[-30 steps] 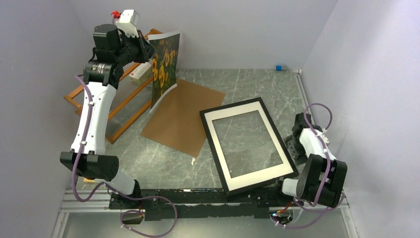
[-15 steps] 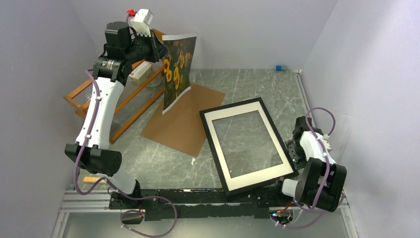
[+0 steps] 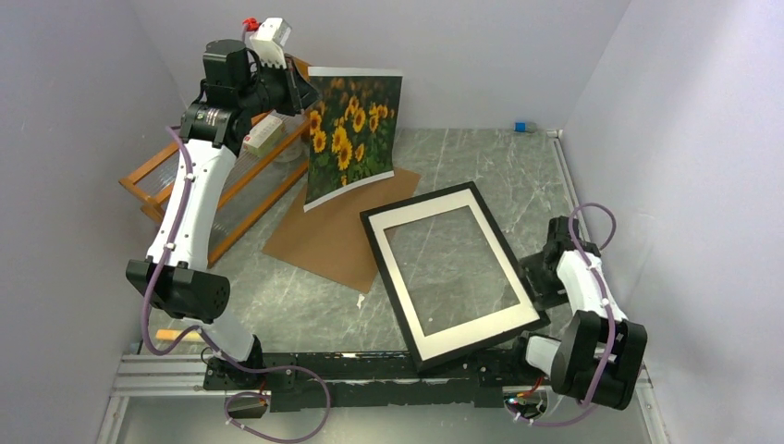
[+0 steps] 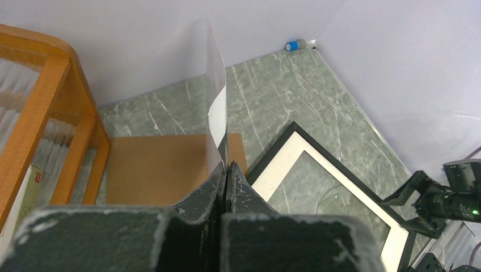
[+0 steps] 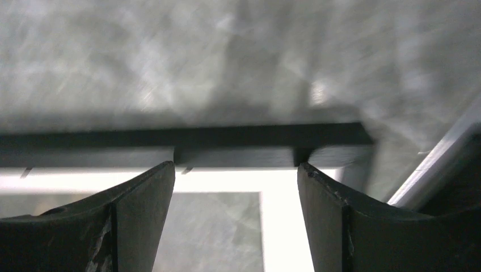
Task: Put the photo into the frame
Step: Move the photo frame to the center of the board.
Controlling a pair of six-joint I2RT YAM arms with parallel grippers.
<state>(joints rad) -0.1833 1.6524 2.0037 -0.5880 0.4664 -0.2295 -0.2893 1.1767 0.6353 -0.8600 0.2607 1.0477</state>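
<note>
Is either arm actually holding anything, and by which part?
The left gripper pinches the photo by its side edge near the top corner. The right gripper is open at the frame's edge, holding nothing.

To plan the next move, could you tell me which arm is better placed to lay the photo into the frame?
Left. Its jaws are shut on the photo, which hangs upright over the brown board just behind the frame. The right jaws stand open at the frame's right edge, holding nothing.
</note>
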